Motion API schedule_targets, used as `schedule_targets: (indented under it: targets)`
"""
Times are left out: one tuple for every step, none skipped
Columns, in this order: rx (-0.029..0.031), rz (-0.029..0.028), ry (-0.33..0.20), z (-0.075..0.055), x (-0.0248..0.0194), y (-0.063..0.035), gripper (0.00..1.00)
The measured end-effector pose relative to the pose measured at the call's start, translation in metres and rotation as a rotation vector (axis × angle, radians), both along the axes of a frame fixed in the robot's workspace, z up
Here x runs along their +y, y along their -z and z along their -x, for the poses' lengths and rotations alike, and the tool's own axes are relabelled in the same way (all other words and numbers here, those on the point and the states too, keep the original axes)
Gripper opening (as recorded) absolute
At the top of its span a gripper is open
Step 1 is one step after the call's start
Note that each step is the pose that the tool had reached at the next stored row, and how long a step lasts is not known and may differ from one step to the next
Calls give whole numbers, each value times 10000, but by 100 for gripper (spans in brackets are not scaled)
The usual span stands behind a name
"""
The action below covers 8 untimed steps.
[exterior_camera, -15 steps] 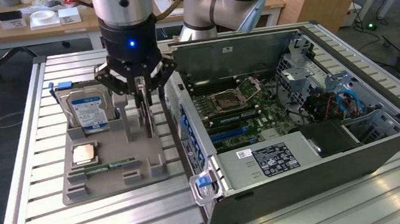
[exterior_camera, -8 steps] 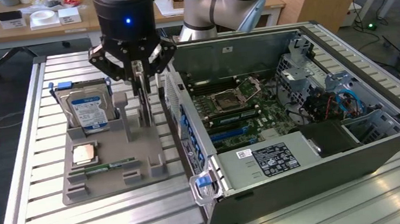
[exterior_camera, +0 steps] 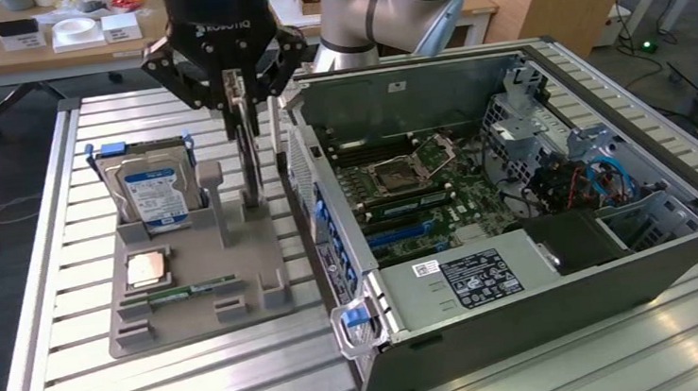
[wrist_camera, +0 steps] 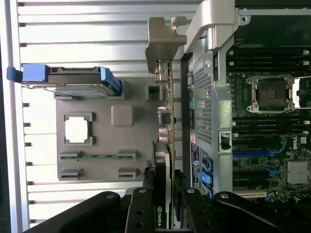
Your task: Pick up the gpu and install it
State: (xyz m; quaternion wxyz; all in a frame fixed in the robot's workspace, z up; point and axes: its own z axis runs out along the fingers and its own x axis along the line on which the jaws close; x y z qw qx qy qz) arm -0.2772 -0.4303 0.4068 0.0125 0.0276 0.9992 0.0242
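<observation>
The gpu (exterior_camera: 247, 143) hangs upright and edge-on: a thin green card with a black cooler block and a silver end bracket (wrist_camera: 164, 36). My gripper (exterior_camera: 239, 96) is shut on its upper edge, and the black fingers (wrist_camera: 141, 204) clamp the cooler side of the gpu (wrist_camera: 168, 121). The card's lower edge is well above the grey holder tray (exterior_camera: 194, 294), right beside the open computer case (exterior_camera: 514, 191). It no longer rests in the tray's slot. The motherboard (exterior_camera: 412, 190) lies exposed inside the case, with blue and black slots (wrist_camera: 255, 158).
On the grey tray stand a silver hard drive (exterior_camera: 152, 189) in blue rails, a processor chip (exterior_camera: 147, 268) and a narrow green memory stick (exterior_camera: 187, 290). The case's side wall (exterior_camera: 311, 189) rises close to the card. All sits on a slatted aluminium table (exterior_camera: 189, 390).
</observation>
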Motion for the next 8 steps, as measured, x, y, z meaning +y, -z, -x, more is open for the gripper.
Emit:
schedule_targets:
  targets:
    - [1,0,0,0,0,-35,27]
    - [1,1,0,0,0,-65,27]
    - [1,1,0,0,0,-82,27]
    - [-1,-1,0,0,0,-91,27]
    - [-1,-2,0,0,0,-92,27]
    - [-2,-2,0,0,0,-92,27]
    - [-2,-1,0,0,0,-93,27]
    - [-1,-1,0,0,0,-94,27]
